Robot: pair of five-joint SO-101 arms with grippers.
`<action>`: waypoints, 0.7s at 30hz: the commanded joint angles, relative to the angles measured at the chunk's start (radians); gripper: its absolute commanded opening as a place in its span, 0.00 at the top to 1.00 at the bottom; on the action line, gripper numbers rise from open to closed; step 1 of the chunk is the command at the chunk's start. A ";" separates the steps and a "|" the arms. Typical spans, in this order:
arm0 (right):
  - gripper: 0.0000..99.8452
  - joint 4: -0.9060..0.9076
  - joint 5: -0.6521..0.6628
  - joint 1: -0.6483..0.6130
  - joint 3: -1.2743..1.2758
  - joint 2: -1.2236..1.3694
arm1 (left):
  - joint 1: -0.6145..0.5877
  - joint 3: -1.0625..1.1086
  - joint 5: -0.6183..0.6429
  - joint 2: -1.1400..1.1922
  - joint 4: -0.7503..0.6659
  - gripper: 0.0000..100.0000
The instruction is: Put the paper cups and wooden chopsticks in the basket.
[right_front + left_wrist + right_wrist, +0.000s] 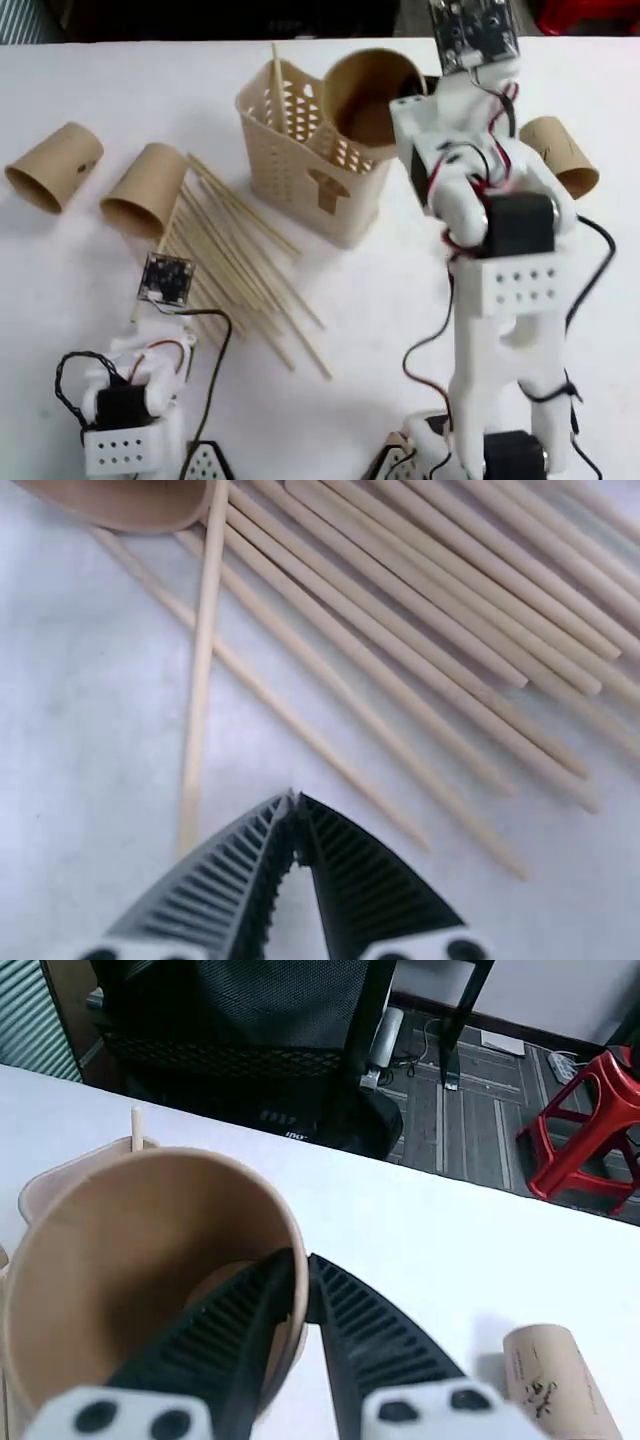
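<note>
Reading clock positions off the high view, table centre as the dial.

Right gripper (pixel 300 1260): fingers pinching the rim wall of a brown paper cup (pixel 130 1260), one finger inside and one outside. The cup is tilted at the 1 o'clock corner of the cream perforated plastic basket (pixel 295 170), which stands at 12 o'clock. The cup seems partly inside the basket, but its bottom is hidden.

One upright wooden chopstick (pixel 276 75) stands in the basket.

Left gripper (pixel 297 800): fingers pressed together at the tips, nothing between them, low over the table at 8 o'clock, just beside the loose pile of pale wooden chopsticks (pixel 235 260).

Two more paper cups lie on their sides at 9 to 10 o'clock: the far cup (pixel 52 165) apart, the near cup (pixel 145 188) against the pile's end. A fourth paper cup (pixel 560 155) lies on its side at 2 o'clock.
</note>
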 commanded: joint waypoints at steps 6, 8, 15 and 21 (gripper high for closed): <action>0.98 -0.061 -0.012 -0.056 -0.037 0.051 | -0.013 -0.006 -0.008 -0.008 -0.003 0.98; 0.98 -0.054 -0.021 -0.058 -0.025 0.070 | -0.013 -0.006 -0.008 -0.008 -0.003 0.98; 0.98 -0.039 -0.060 -0.007 -0.002 0.136 | -0.013 -0.006 -0.008 -0.008 -0.002 0.98; 0.86 0.044 -0.060 -0.008 -0.003 0.142 | -0.013 -0.008 -0.008 -0.008 -0.002 0.98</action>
